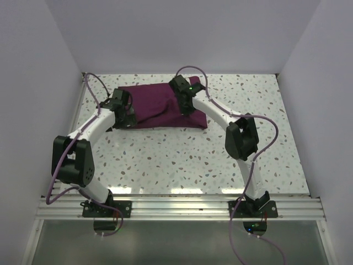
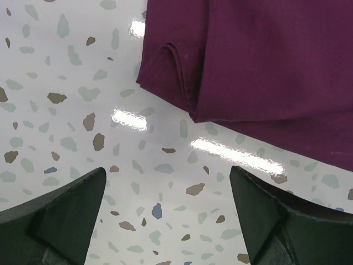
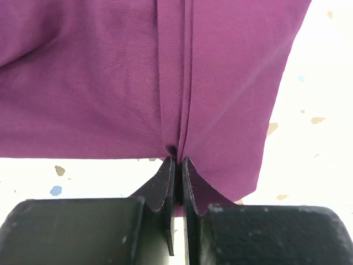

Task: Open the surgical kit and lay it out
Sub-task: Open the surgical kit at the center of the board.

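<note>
The surgical kit's cloth wrap (image 1: pixel 157 105), a dark purple-maroon bundle, lies folded on the speckled table (image 1: pixel 182 160) toward 12 o'clock in the overhead view, a little to the 9 o'clock side of centre.

The right gripper (image 1: pixel 185 110) reaches over the wrap's 3 o'clock half. Its wrist camera shows the right gripper (image 3: pixel 177 161) with jaws pressed together on a thin fold of the cloth wrap (image 3: pixel 99 83). A tight pleat runs from the pinch toward 12 o'clock, and pale table (image 3: pixel 325 110) shows at 3 o'clock and along the cloth's near edge.

The left gripper (image 1: pixel 128 117) sits at the wrap's 8 o'clock corner. In its own view, the left gripper (image 2: pixel 166 172) has its jaws spread wide over bare table (image 2: pixel 66 83) and holds nothing. The cloth wrap (image 2: pixel 265 66) lies just beyond the fingertips at 1 o'clock, with a doubled hem showing at its corner.
</note>
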### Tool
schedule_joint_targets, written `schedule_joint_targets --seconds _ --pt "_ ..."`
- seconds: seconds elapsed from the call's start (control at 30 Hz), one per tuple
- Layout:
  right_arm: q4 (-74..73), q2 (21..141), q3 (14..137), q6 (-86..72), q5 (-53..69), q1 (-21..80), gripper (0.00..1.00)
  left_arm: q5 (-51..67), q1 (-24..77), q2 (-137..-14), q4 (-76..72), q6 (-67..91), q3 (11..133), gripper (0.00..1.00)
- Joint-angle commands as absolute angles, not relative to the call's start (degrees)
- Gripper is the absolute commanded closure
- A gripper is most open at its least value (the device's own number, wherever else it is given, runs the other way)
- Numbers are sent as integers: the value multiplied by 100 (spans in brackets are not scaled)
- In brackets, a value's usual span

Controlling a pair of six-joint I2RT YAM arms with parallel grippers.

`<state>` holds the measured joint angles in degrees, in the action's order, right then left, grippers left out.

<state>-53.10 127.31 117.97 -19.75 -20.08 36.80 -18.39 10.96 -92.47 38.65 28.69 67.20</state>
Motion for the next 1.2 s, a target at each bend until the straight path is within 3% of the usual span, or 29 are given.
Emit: schedule_joint_targets --seconds 0.0,0.1,0.33,0.43,0.5,0.53,0.6,0.63,0.7,0.83,1.17 --pt "-5414 12349 11602 -1846 -2276 3577 94 -1890 1081 -9290 3850 2804 6961 2" --pt "-5397 12375 11479 -1854 -2189 3533 91 -1907 1081 -9255 3858 2821 6891 2" --pt "-5396 12393 11321 -1846 -2083 3489 60 -1995 1081 -9123 3858 2883 6671 2" --pt "-5318 12331 11215 -1846 -2083 3463 54 -2048 1081 -9088 3850 2909 6522 2" --pt "-5274 12305 11136 -1811 -2083 3437 56 -2074 1081 -9079 3850 2927 6478 2" --pt "-5256 12296 11118 -1802 -2083 3410 65 -2074 1081 -9079 3841 2935 6460 2" --pt "-5229 12331 11118 -1776 -2074 3384 74 -2074 1081 -9097 3832 2944 6425 2" --pt "-5229 12348 11127 -1758 -2048 3340 89 -2074 1081 -9097 3815 2944 6434 2" --pt "-5194 12401 11127 -1749 -2004 3270 100 -2066 1081 -9140 3832 2936 6451 3" --pt "-5142 12279 11005 -1959 -1986 2832 100 -2074 1081 -9255 3858 2865 6591 3" --pt "-4746 11364 9134 -2470 -2487 1065 100 -2057 1090 -9738 3929 2716 7145 4"
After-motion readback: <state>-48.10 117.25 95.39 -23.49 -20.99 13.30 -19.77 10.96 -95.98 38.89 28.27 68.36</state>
